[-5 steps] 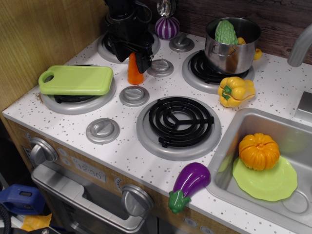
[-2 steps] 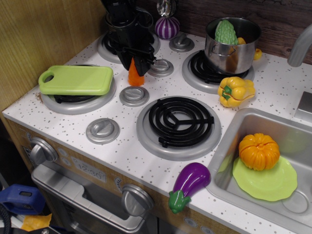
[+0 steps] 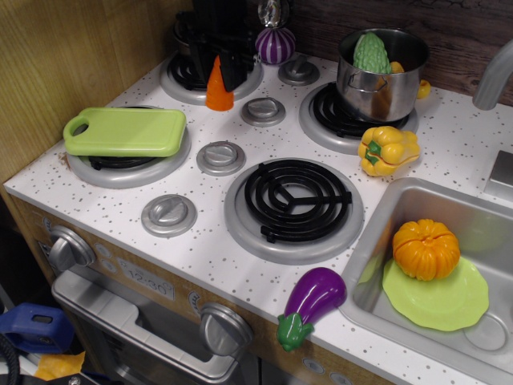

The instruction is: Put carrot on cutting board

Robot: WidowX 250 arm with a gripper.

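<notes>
Speckling white stovetop (image 3: 449,144), wooden wall (image 3: 72,56)

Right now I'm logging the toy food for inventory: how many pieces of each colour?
Orange: 2, carrot and pumpkin
Purple: 2, eggplant and striped onion
Yellow: at least 2, pepper and a yellow-orange piece in the pot
Green: 1, artichoke in the pot
Total: at least 7

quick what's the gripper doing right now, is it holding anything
Gripper: shut on the carrot, gripping its pointed top above the back-left burner; the carrot is not yet on the cutting board.
</notes>
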